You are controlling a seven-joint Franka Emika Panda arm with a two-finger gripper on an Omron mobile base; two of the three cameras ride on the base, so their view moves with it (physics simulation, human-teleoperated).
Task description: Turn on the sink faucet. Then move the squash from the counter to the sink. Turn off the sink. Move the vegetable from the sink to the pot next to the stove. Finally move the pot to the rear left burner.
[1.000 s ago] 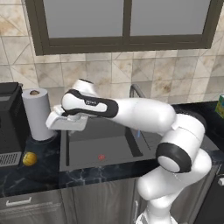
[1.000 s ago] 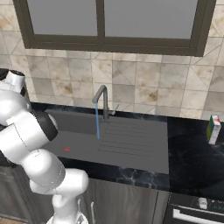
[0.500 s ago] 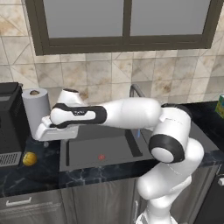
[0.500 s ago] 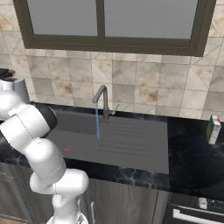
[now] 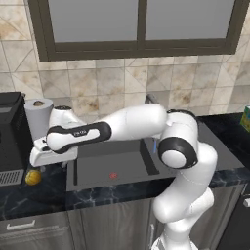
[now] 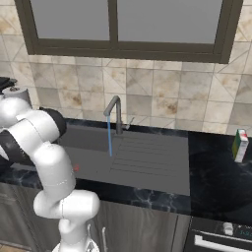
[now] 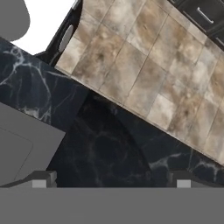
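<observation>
The sink faucet (image 6: 116, 112) stands behind the sink (image 6: 147, 160), and a thin blue stream runs from its spout into the basin. The yellow squash (image 5: 33, 177) lies on the black marble counter (image 5: 44, 193), left of the basin and in front of the paper towel roll. My gripper (image 5: 52, 164) hangs just above the counter at the sink's left edge, slightly right of and behind the squash. In the hand view the gripper (image 7: 111, 181) is open, its fingertips (image 7: 41, 179) wide apart over bare black marble with nothing between them. The pot is out of view.
A white paper towel roll (image 5: 38, 117) and a black coffee machine (image 5: 10, 132) stand close behind and left of the hand. A small carton (image 6: 240, 144) sits on the counter far right. The stove's front edge (image 6: 224, 231) shows at the lower right.
The arm has swung left and down, from over the sink's left part to the counter beside the squash. The jaws stayed open and the water kept running.
</observation>
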